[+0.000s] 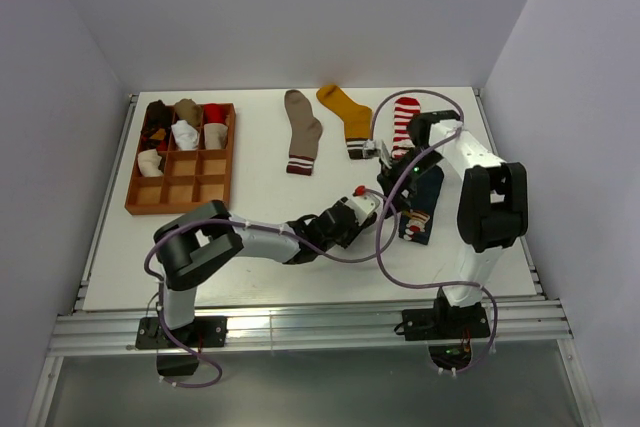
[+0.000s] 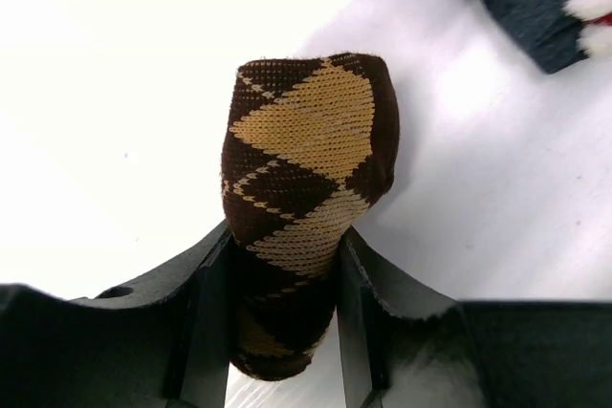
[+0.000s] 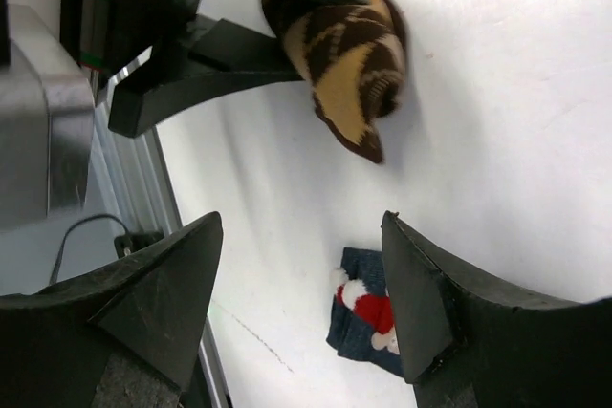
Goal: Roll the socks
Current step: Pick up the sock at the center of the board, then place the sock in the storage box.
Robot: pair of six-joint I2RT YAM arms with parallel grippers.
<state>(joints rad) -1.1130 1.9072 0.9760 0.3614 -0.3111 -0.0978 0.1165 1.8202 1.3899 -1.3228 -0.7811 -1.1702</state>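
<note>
My left gripper (image 2: 287,269) is shut on a brown argyle sock (image 2: 301,155), bunched into a short bundle that sticks out past the fingertips, at or just above the white table. In the top view this gripper (image 1: 362,209) is at centre right. My right gripper (image 3: 301,236) is open and empty, hovering beside it (image 1: 392,183). Its view shows the argyle sock (image 3: 354,50) and the navy cartoon sock (image 3: 368,317) below its jaws. The navy sock (image 1: 420,209) lies flat right of both grippers. Taupe (image 1: 302,132), mustard (image 1: 345,119) and red-white striped (image 1: 405,125) socks lie flat at the back.
A wooden grid tray (image 1: 148,197) stands at the back left with several rolled socks in its far compartments. White walls close in the table on three sides. The right arm's cable (image 1: 385,247) loops over the table between the arms.
</note>
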